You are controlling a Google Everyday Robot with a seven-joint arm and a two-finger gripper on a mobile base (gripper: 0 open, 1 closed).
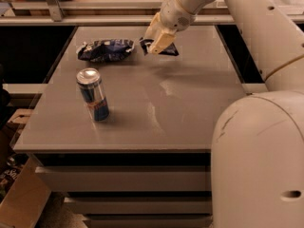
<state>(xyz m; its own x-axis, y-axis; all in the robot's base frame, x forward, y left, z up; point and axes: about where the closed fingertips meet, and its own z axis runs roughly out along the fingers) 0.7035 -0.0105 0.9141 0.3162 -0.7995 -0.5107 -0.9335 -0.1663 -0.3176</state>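
My gripper (pixel 158 42) hangs over the far middle of the grey table (pixel 190 113), its cream fingers starting to open around a small dark blue bag (pixel 168 50) whose edge pokes out to the right. A larger crumpled blue chip bag (pixel 104 49) lies on the table just left of the gripper, a short gap apart. Nearer the front left, a blue and silver drink can (pixel 93 95) stands upright. My arm (pixel 247 27) comes in from the upper right.
My white base (pixel 259 160) fills the lower right. Drawer fronts (pixel 123 179) sit under the table's front edge. A cardboard box (pixel 19 203) stands on the floor at lower left. Rails and dark gaps border the table's back and sides.
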